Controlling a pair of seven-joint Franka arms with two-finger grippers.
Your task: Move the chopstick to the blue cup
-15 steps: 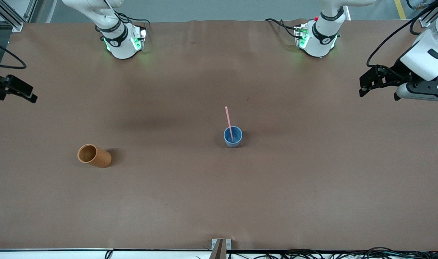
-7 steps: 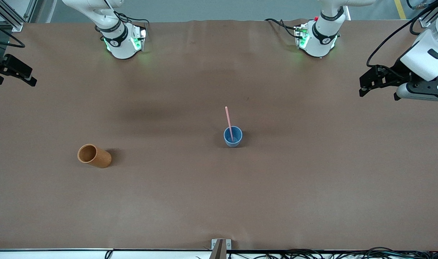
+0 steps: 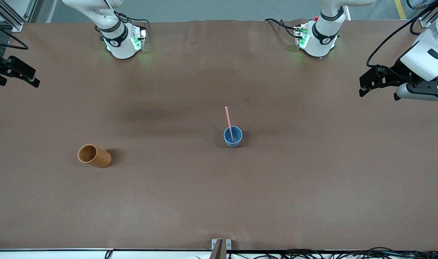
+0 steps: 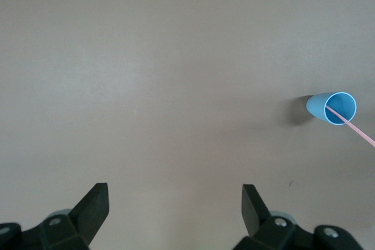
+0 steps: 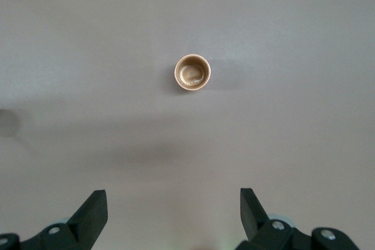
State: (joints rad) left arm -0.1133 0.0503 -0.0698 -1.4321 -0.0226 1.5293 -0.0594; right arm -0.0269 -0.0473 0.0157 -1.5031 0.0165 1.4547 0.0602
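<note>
Two grippers, left gripper (image 3: 362, 84) and right gripper (image 3: 33, 80), hang over the tabletop's (image 3: 312, 180) ends, jaws wide and empty; chopstick (image 3: 228, 122) stands in blue cup (image 3: 233, 137).

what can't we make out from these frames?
- chopstick: its lower end sits inside the blue cup; the cup wall hides it in the front view. In the left wrist view its upper end runs off the picture edge.
- right pincer: front view cuts it off at the edge, only a dark part shows.
- orange-brown cup: the pale patch inside it is too small to identify.
</note>
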